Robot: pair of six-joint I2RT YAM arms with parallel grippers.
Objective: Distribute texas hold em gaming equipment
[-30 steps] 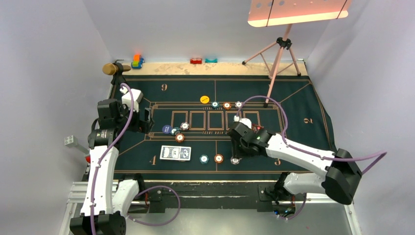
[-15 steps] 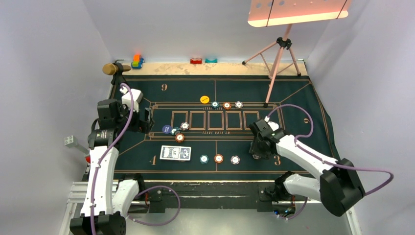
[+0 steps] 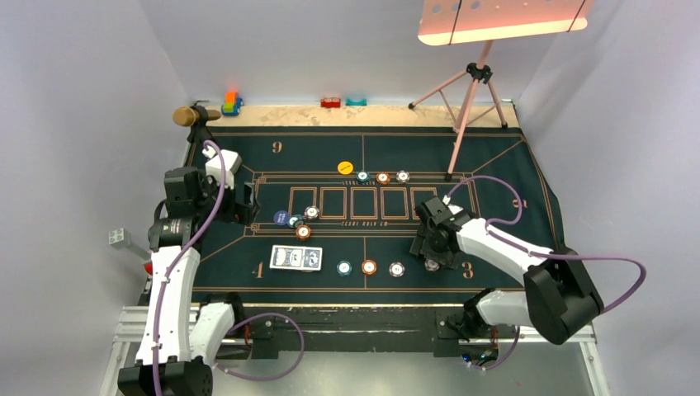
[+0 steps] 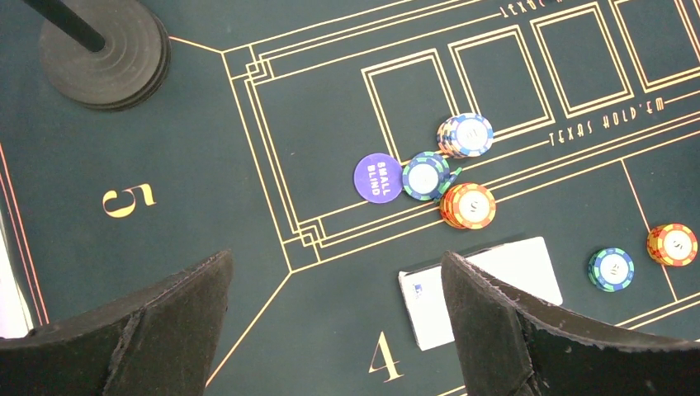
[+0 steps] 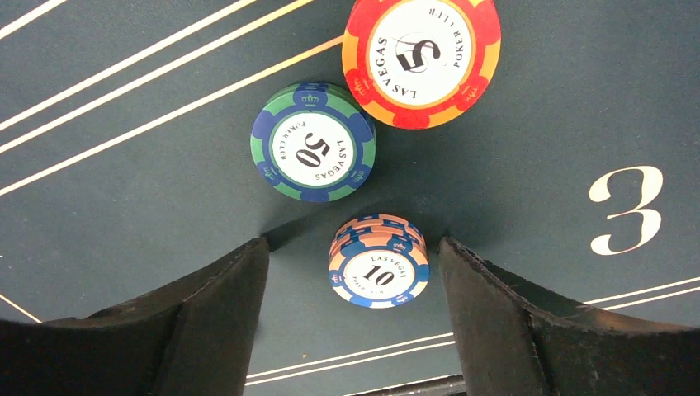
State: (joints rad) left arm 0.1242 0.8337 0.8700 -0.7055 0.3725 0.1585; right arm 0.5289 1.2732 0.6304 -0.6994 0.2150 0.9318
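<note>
Chip stack marked 10 [image 5: 378,268] sits on the green mat [image 5: 528,124] beside the numeral 3, between the right gripper's [image 5: 353,247] parted fingers, untouched. The left gripper [image 4: 334,262] hangs wide apart near the playing cards [image 4: 487,289].

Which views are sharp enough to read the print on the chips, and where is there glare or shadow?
Right wrist view: sharp; the 10 chip stack, the 50 chip and the 5 chip read clearly, soft shadow left of the stack. Left wrist view: the small blind disc is readable, chip numbers hardly. Top external view: chip print too small; the light panel is washed out.
</note>
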